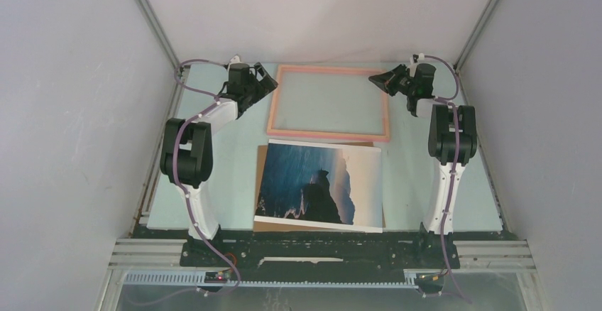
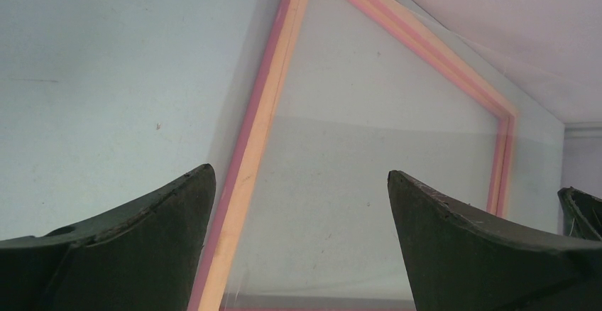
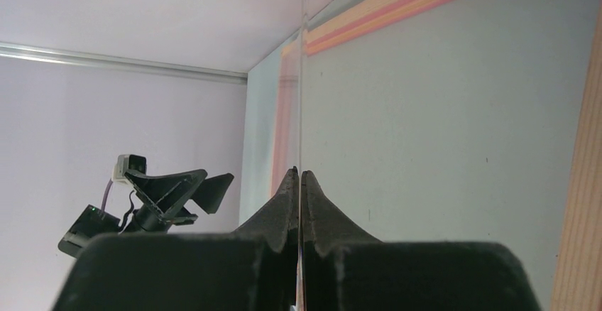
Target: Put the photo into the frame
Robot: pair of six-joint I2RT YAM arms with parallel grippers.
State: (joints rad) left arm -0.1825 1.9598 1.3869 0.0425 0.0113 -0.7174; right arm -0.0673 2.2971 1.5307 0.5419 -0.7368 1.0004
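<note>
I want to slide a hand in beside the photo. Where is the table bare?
Two bare strips of mat: one between the left arm and the photo, one between the photo and the right arm. Crowded: the far corners of the frame, at the left fingers and right fingers, and the thin gap between frame and photo.

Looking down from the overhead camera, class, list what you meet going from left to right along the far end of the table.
left gripper → the frame → right gripper
</note>
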